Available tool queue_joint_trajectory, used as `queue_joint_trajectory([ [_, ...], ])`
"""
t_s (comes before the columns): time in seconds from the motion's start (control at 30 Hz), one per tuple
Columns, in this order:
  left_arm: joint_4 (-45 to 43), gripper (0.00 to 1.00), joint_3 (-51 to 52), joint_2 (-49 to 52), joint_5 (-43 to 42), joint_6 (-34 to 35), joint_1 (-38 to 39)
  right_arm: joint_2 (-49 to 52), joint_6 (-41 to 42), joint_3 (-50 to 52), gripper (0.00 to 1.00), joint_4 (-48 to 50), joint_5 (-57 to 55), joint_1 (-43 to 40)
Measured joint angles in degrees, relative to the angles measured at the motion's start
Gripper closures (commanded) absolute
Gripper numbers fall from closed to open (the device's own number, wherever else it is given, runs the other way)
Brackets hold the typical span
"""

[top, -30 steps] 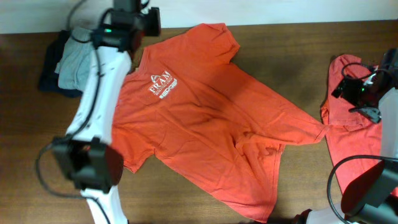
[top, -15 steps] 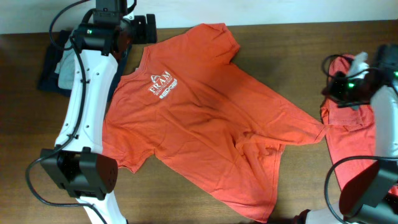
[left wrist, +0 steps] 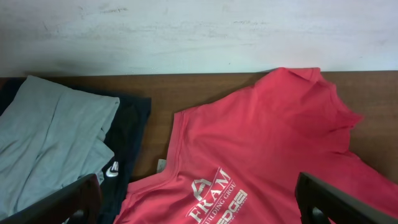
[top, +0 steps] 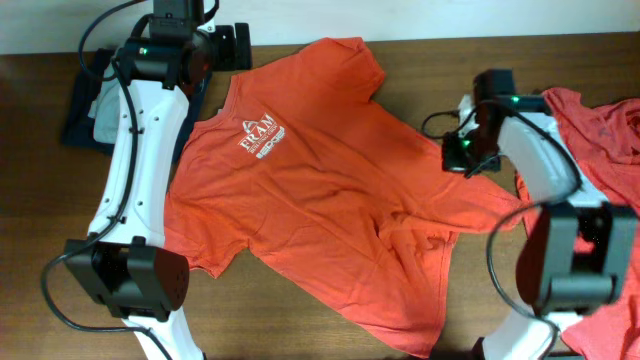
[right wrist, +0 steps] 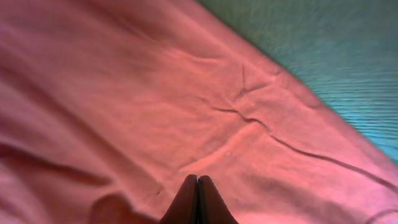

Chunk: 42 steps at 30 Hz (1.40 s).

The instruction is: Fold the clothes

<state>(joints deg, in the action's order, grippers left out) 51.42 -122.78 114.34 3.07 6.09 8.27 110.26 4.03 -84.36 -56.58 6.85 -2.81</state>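
While the orange-red T-shirt [top: 330, 190] lies spread front-up across the middle of the wooden table [top: 40, 200], neither claw has cloth in it.

- Shirt: collar toward the far-left, hem toward the near-right corner, white "FRAM" chest logo [top: 261, 135] readable from overhead. One sleeve points at the far edge, the other at the near-left. Fabric is rumpled near the hem, with a fold running to the right side.
- Second coral shirt [top: 600, 130]: bunched at the right edge of the table, partly behind the right arm.
- Left gripper [left wrist: 199, 205]: at the far-left, above the collar area. Fingers [left wrist: 68, 199] wide apart at the two bottom corners of the wrist view, nothing between them.
- Right gripper [right wrist: 198, 199]: fingers pressed together, tips over wrinkled shirt fabric near its right edge (can't tell if they touch the cloth). Bare table [right wrist: 348, 50] shows in the upper-right corner of that view, tinted teal.
- Far-left corner: a grey garment [left wrist: 56, 143] on top of a dark navy one [left wrist: 127, 143] with a small white swoosh mark, just beside the shirt's collar. White wall [left wrist: 186, 31] behind.
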Motion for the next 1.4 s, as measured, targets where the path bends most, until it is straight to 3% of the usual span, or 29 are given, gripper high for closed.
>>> queue_joint_trajectory([
  [0.37,0.0,0.01,0.0,0.0,0.0,0.0,0.0,10.3,0.0,0.2,0.96,6.0,-1.7,-1.6],
  [0.73,0.0,0.01,0.0,0.0,0.0,0.0,0.0,11.3,0.5,-0.8,0.96,9.5,-3.2,-1.5],
  [1.13,0.0,0.01,0.0,0.0,0.0,0.0,0.0,16.7,0.5,-4.0,0.96,29.5,-7.9,-1.5],
  [1.4,0.0,0.01,0.0,0.0,0.0,0.0,0.0,19.1,0.0,-7.4,0.96,32.5,-12.9,-1.3],
])
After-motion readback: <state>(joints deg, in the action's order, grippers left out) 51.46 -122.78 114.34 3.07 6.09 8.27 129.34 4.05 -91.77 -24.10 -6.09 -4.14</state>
